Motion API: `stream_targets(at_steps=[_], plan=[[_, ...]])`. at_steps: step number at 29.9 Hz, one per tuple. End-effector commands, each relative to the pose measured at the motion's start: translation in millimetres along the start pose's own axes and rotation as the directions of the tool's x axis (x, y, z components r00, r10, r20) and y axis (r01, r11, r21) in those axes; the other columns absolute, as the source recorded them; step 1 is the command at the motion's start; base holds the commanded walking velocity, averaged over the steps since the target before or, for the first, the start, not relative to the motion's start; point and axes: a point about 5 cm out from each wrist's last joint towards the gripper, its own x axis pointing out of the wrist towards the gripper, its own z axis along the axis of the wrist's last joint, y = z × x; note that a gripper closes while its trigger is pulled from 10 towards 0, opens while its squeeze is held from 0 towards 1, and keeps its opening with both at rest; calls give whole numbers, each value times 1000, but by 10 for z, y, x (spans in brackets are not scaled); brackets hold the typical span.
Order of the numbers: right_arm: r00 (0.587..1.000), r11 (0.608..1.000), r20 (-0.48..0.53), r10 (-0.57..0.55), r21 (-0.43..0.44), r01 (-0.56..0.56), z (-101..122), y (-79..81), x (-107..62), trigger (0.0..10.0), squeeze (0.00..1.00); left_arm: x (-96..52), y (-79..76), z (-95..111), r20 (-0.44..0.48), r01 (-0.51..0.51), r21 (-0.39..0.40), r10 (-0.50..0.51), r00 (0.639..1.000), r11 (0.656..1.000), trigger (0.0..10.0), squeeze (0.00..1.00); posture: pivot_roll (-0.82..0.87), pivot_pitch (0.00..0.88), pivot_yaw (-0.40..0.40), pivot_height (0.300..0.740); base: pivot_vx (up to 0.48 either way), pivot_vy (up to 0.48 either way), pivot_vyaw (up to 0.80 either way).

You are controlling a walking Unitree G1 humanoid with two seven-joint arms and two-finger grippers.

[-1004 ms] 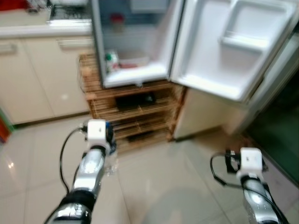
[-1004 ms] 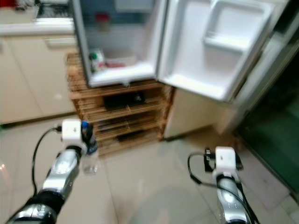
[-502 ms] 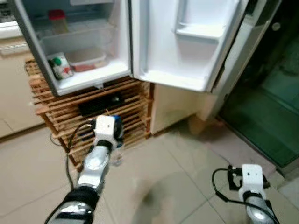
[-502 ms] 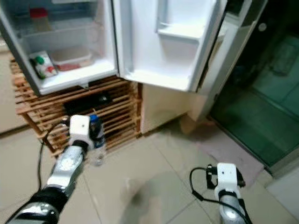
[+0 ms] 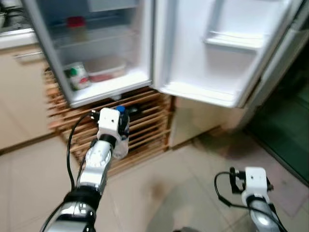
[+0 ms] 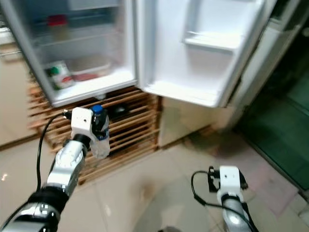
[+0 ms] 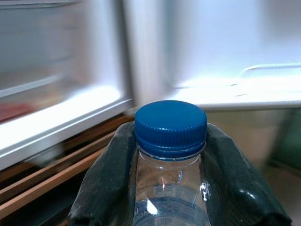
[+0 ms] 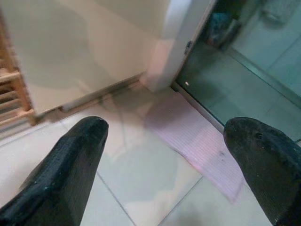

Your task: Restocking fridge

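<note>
The fridge [image 5: 96, 53] stood open on its wooden rack [image 5: 145, 121], ready for stock. Your left gripper [image 7: 169, 188] pinched a blue-capped water bottle [image 7: 170, 155] upright, probably against spilling; your right gripper [image 8: 164, 155] hung spread, idle.

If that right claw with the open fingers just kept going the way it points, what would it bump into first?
Probably the door frame. The right gripper hangs open and points mostly forward, only slightly down, towards the door frame beyond a pale pink mat by the glass door; depth is hard to judge.
</note>
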Motion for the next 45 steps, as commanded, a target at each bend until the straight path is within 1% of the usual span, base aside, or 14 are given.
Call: stream_targets(at_steps=[1,7,19,21,23,26,28,29,33,34,37,38,41,45], plan=[[999,1000,38,19,12,-19,96,81,51,10000,0,-8,159,51,17,-29,31,29,999,999,10000,0,-31,0,-4,740,480,0,-631],[998,1000,60,21,13,-22,117,92,46,10000,0,-12,118,31,-1,-2,8,2,1000,1000,10000,0,-27,0,-7,740,456,0,-526],[997,1000,77,14,7,-15,134,71,46,10000,0,27,101,81,-5,9,22,-9,1000,1000,10000,0,-25,0,-7,740,0,0,0],[998,1000,65,8,27,-10,136,71,61,10000,0,28,107,81,-7,6,24,-6,1000,1000,10000,0,-25,0,-7,740,0,0,-631],[996,1000,92,22,8,-23,204,104,93,10000,0,29,106,91,-4,-4,35,4,1000,999,10000,0,-24,0,-9,740,0,0,-387],[995,999,99,31,8,-32,284,167,155,10000,0,36,95,111,2,-3,29,3,1000,1000,10000,0,-25,0,-10,740,0,0,0],[994,999,101,36,10,-37,366,224,219,10000,0,63,92,203,30,-7,29,7,1000,1000,10000,0,-23,0,-13,740,0,0,0],[994,999,104,39,10,-40,403,244,244,10000,0,96,87,315,63,-7,20,5,998,1000,10000,0,-21,0,-16,740,0,0,0],[993,999,105,46,4,-47,415,249,252,10000,0,192,64,601,137,17,8,-17,990,1000,10000,0,-19,0,-19,740,0,0,0],[993,999,105,46,4,-47,415,249,252,10000,0,192,64,601,137,17,8,-17,990,1000,10000,0,-19,0,-19,740,0,0,0],[993,999,106,49,2,-49,420,252,256,10000,0,264,37,802,189,40,17,-42,981,999,10000,0,-22,0,-17,740,0,0,0],[993,999,106,49,2,-49,420,252,256,10000,0,264,37,802,189,40,17,-42,981,999,10000,0,-22,0,-17,740,0,0,0],[994,999,102,45,1,-45,418,247,258,10000,0,287,-1,950,214,72,7,-72,974,997,10000,0,-27,0,-16,740,0,0,0],[993,999,110,41,-7,-40,418,220,252,10000,0,326,-103,1239,304,143,-7,-134,943,990,10000,0,-28,0,-20,740,0,0,0]])
